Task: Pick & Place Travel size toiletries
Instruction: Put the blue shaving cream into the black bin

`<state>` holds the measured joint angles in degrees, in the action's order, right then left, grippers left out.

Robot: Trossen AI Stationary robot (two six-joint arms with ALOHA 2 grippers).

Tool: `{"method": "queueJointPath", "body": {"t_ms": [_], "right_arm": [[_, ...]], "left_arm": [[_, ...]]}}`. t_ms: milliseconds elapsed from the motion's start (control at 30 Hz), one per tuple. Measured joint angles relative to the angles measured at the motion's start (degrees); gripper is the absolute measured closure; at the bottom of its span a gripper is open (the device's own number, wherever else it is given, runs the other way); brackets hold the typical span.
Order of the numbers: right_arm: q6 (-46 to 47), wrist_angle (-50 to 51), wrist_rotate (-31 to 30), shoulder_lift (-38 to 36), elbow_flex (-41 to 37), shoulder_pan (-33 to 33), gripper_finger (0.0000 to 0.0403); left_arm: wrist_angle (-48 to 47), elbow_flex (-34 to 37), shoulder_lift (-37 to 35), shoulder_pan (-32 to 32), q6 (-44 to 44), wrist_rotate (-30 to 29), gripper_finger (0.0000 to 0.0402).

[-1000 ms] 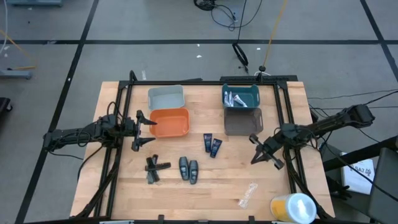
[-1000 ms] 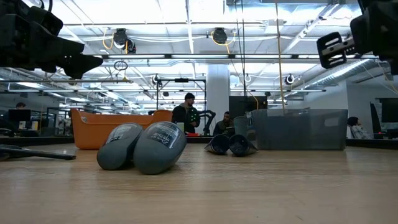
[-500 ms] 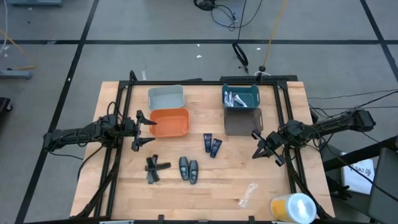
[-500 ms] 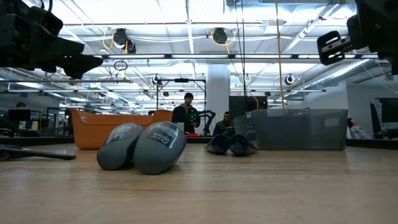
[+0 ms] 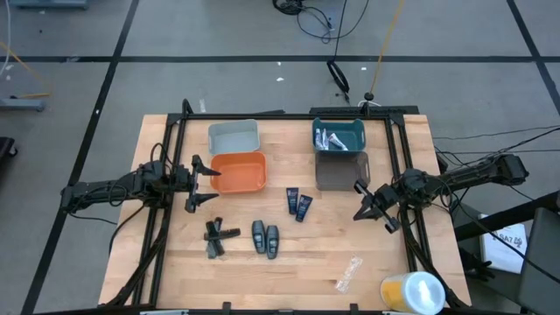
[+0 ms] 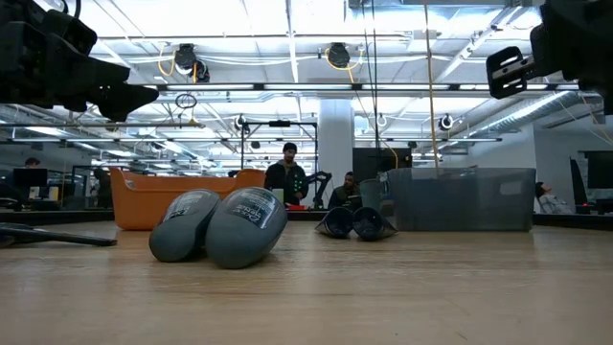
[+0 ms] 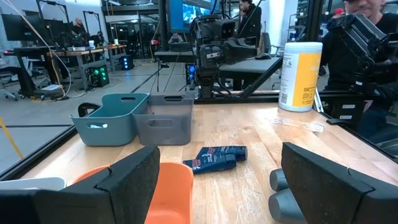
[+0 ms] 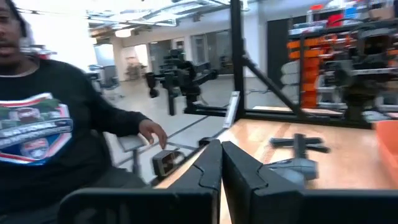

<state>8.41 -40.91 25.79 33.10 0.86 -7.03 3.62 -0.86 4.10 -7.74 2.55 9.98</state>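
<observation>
Right gripper (image 5: 375, 213) closed on nothing, swinging slightly at right of centre in high view since half a second ago, hovering beside grey bin (image 5: 342, 171). Dark blue tubes (image 5: 298, 203) lying mid-frame, grey ovals (image 5: 265, 238) and black sticks (image 5: 217, 237) lower left. Left gripper (image 5: 202, 183) waiting open by orange bin (image 5: 239, 173). Likely lining up next pick.

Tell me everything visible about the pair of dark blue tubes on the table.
The dark blue tubes are two small squeeze tubes with black caps and pale print on their sides. They lie flat on the bare wooden table, side by side and touching or nearly so, angled a little differently. They sit near the table's middle, just left of the grey bin, outside every bin. In the left wrist view they look glossy, like plastic. No tool touches them.
</observation>
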Motion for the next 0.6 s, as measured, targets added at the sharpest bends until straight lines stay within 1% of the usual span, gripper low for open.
{"method": "queueJointPath", "body": {"t_ms": [133, 333, 433, 600], "right_arm": [[-0.2, 0.0, -2.8, 0.0, 0.0, 0.3, 0.0403], [-1.0, -0.8, -3.9, 0.0, 0.0, 2.0, 0.0403], [-1.7, -0.7, -6.4, 0.0, 0.0, 3.3, 0.0403], [-0.9, 1.3, -6.7, 0.0, 0.0, 5.3, 0.0403]], "left_arm": [[0.0, 0.0, 0.0, 0.0, 0.0, 0.0, 0.0073], [0.0, 0.0, 0.0, 0.0, 0.0, 0.0, 0.0073], [0.0, 0.0, 0.0, 0.0, 0.0, 0.0, 0.0073], [0.0, 0.0, 0.0, 0.0, 0.0, 0.0, 0.0073]]}}
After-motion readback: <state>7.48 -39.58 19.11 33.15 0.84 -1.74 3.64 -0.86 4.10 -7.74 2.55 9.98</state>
